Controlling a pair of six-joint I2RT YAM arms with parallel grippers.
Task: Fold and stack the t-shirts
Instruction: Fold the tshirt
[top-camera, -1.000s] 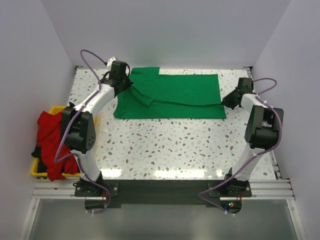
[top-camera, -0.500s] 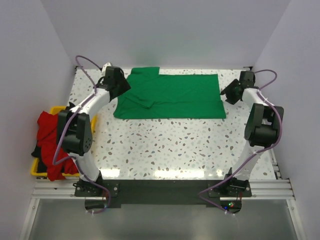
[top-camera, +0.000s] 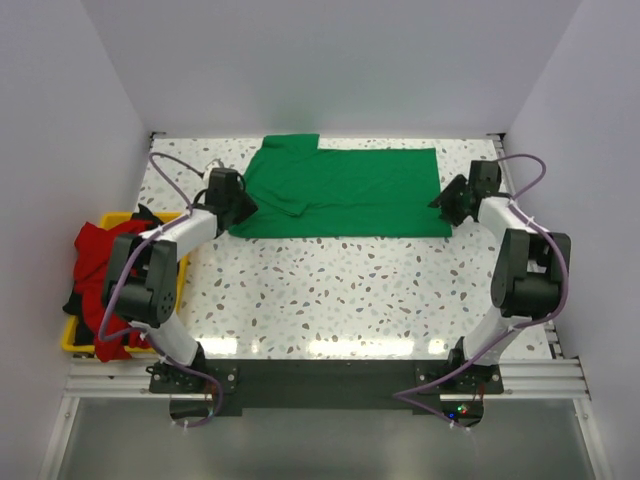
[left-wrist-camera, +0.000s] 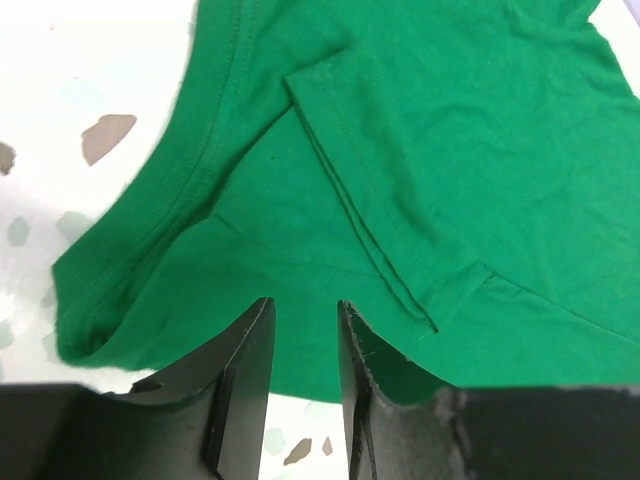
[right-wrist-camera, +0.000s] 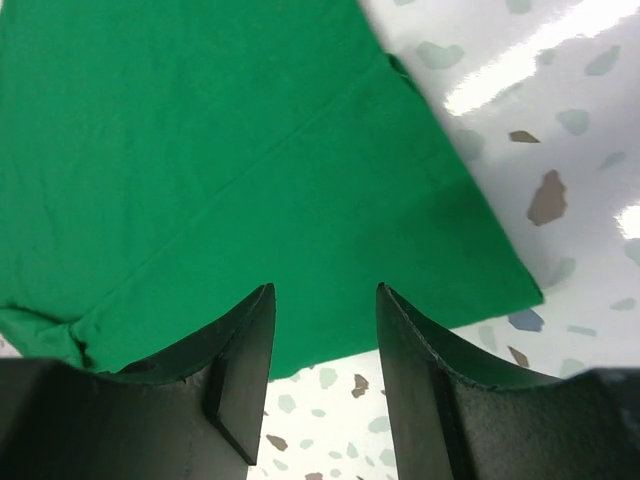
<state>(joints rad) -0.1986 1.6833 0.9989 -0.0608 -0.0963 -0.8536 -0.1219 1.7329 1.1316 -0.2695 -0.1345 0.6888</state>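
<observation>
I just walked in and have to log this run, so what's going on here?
A green t-shirt lies partly folded at the far side of the table, with a robot arm at each end. The left claw is at its near left corner and the right claw at its near right corner. Both are open and grip nothing. Red and black clothes lie heaped in a yellow bin at the left, not yet folded.

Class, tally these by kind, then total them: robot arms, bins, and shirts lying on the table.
Robot arms: 2 (left arm, right arm)
Yellow bin: 1
Green t-shirt on the table: 1
Total: 4
</observation>
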